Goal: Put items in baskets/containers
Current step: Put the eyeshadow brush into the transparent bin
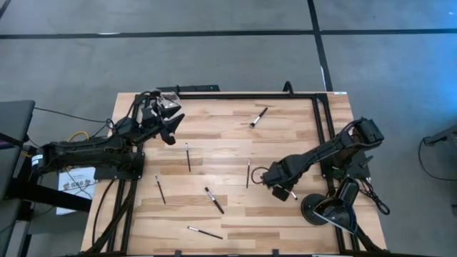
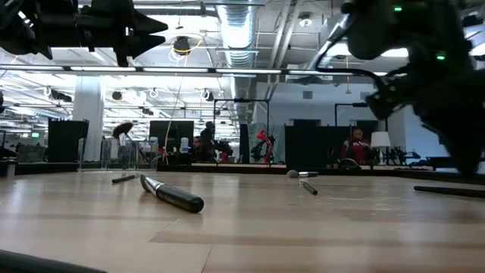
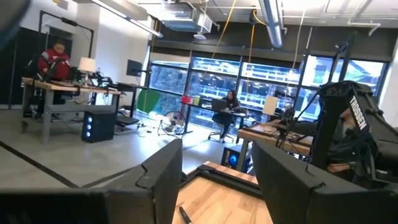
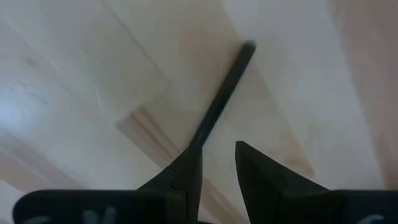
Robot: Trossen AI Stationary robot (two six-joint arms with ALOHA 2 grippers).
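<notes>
- Over the worktop (image 1: 285, 135), right gripper (image 4: 217, 163) low, fingers slightly apart astride a brush (image 4: 221, 102).
- Left gripper (image 3: 214, 180) raised, fingers apart.
- "TROSSEN" printed on the right arm (image 3: 360, 115).
- Other brushes (image 1: 214, 200) lie scattered.

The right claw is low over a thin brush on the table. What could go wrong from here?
1. In the right wrist view the brush handle runs beside one finger of the right claw, not centred in the narrow gap, so closing may push it aside.
2. The handle lies flat on the wooden table; the fingertips may scrape the wood or pinch only one end, so the brush tilts and drops.
3. The left claw is raised near the far left corner; a clear container shows beside it.
</notes>
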